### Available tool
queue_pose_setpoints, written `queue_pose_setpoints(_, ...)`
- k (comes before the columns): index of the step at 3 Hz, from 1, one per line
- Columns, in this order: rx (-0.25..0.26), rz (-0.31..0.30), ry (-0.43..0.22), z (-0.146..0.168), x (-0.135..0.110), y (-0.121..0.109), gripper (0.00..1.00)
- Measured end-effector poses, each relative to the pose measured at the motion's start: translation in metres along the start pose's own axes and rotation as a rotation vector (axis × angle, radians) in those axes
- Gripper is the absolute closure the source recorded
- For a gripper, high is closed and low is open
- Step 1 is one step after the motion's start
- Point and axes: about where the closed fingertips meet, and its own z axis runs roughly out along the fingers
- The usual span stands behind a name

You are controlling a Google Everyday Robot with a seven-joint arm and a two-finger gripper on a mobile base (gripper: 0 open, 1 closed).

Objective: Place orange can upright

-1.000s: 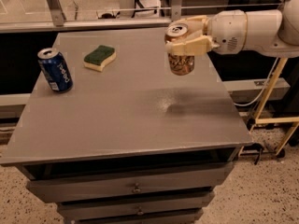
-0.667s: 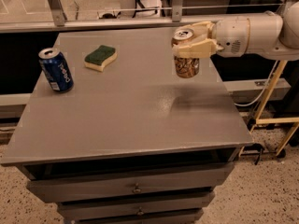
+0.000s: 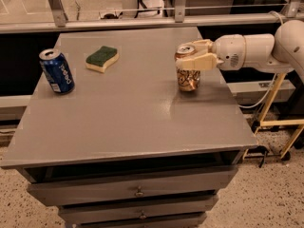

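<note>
The orange can (image 3: 188,77), orange-brown and mottled with a silver top, stands upright on the right side of the grey table top (image 3: 133,108). Its base looks to rest on the surface or just above it. My gripper (image 3: 190,60) reaches in from the right on the white arm (image 3: 251,51) and is opening around the can's upper half, its pale fingers (image 3: 202,61) on both sides of it.
A blue Pepsi can (image 3: 56,71) stands upright at the table's left edge. A green and yellow sponge (image 3: 101,58) lies at the back left centre. Drawers run below the table front. A yellow-framed stand (image 3: 280,122) is to the right of the table.
The gripper has carried the orange can down and slightly to the right, from hanging above the table to standing at the surface.
</note>
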Motion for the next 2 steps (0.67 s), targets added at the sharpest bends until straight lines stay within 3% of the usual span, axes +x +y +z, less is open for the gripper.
queue_pose_setpoints(1, -0.012, 0.016, -0.062, -0.0002, 0.0154, 0.0005, 0.12)
queue_pose_setpoints(2, -0.018, 0.014, -0.066, 0.0026, 0.0152, 0.0012, 0.0)
